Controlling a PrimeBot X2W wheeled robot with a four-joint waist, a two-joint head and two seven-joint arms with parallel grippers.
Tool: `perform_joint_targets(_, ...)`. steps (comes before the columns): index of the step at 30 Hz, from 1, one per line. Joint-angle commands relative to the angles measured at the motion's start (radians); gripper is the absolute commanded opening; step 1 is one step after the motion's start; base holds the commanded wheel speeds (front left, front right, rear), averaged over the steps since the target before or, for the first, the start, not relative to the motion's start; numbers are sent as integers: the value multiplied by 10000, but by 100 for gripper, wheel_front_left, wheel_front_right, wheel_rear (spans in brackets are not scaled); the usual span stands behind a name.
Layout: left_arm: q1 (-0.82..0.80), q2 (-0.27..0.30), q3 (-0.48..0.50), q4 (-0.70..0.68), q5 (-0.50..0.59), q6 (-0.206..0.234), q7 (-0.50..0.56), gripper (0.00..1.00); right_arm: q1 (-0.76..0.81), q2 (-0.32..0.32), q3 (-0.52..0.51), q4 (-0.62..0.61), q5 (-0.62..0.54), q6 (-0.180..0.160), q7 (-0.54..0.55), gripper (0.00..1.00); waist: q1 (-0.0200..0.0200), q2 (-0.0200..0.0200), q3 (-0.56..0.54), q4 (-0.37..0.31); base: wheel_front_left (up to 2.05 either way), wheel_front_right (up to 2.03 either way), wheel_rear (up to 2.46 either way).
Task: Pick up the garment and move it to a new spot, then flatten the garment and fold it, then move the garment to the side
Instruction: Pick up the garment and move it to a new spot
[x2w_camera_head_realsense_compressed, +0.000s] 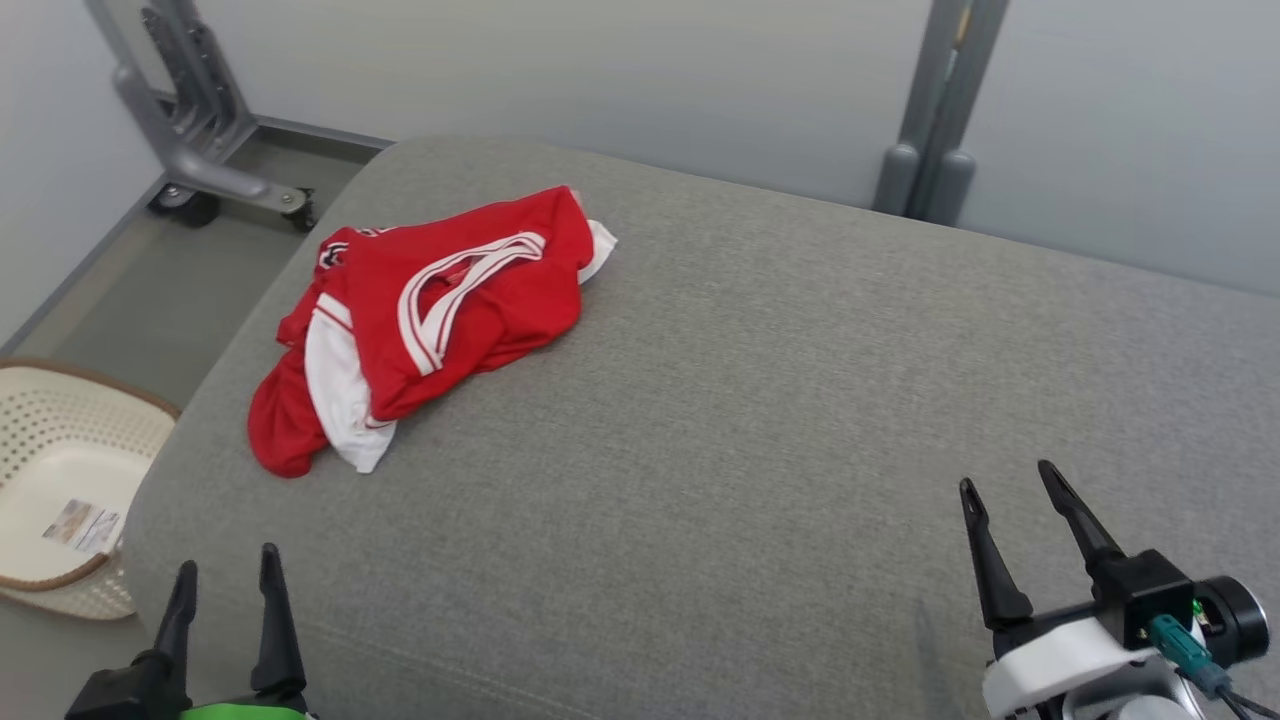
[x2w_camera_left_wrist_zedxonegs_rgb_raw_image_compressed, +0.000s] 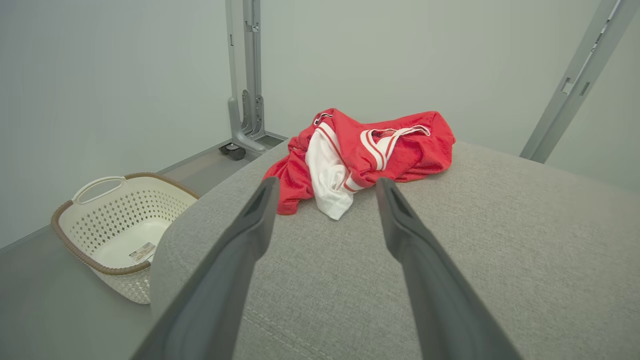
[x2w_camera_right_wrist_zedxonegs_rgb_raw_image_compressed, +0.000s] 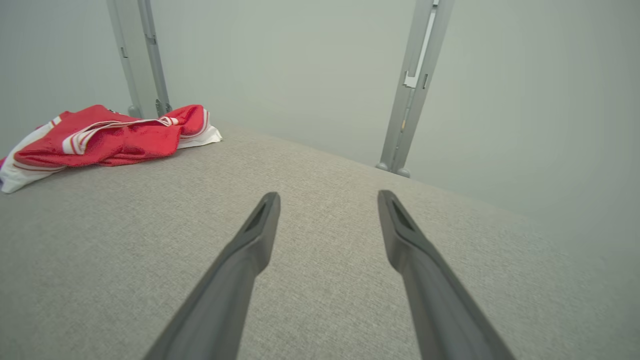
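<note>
The red and white garment (x2w_camera_head_realsense_compressed: 430, 320) lies crumpled at the far left of the grey cushion (x2w_camera_head_realsense_compressed: 760, 400), near the edge by the basket (x2w_camera_head_realsense_compressed: 60, 425). The left gripper (x2w_camera_head_realsense_compressed: 228, 557) and right gripper (x2w_camera_head_realsense_compressed: 1005, 475) hover at the near edge, well apart from it. Their jaws are wide and empty, probably ready for the first pick-up.

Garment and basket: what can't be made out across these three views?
- Garment: crumpled, its own folds hide its full shape; the right wrist view's left edge crops it.
- Basket: cut by the head view's left edge.
- Label inside it: too small to read.
- Left end effector: body cropped by the head view's bottom edge.
</note>
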Motion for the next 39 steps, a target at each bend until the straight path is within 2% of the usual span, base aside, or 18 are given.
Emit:
perform_joint_targets(1, 163, -19, 239, -187, -151, 95, 1, 100, -449, -176, 393, 143, 56, -12, -28, 100, 0, 0, 218, 1375, 0, 0, 0)
perform_joint_targets(7, 368, -59, 472, -564, -269, 199, -1, 100, -1027, -493, 1098, 554, 296, -12, -28, 100, 0, 0, 309, 1419, 0, 0, 0)
perform_joint_targets(12, 293, -64, 343, -635, -419, 236, -1, 100, -1034, -600, 1114, 643, 380, -12, -28, 100, 0, 0, 330, 1423, 0, 0, 0)
perform_joint_targets(17, -282, -66, -192, -254, -443, 140, -1, 100, -847, -682, 886, 453, 325, -12, -28, 100, 0, 0, 645, 1444, 0, 0, 0)
perform_joint_targets(22, -2052, -59, -979, 1036, -925, -21, 283, 100, -1118, -1160, 633, 187, 130, -12, -28, 100, 0, 0, 1694, 1512, 0, 0, 0)
perform_joint_targets(28, -4904, 8, -1394, 2969, -1718, -109, 1277, 100, -1983, -2043, 921, -84, 44, -12, -28, 100, 0, 0, 3233, 1033, 0, 0, 0)
perform_joint_targets(33, -6845, 290, -1676, 4610, -2710, -122, 2388, 100, -2538, -2558, 1167, -143, 169, -12, -28, 100, 0, 0, 3979, 638, 0, 0, 0)
perform_joint_targets(39, -8300, 862, -2087, 6176, -3987, -123, 3279, 100, -2945, -2942, 1492, -276, 215, -11, -28, 100, 0, 0, 4611, 212, 0, 0, 0)
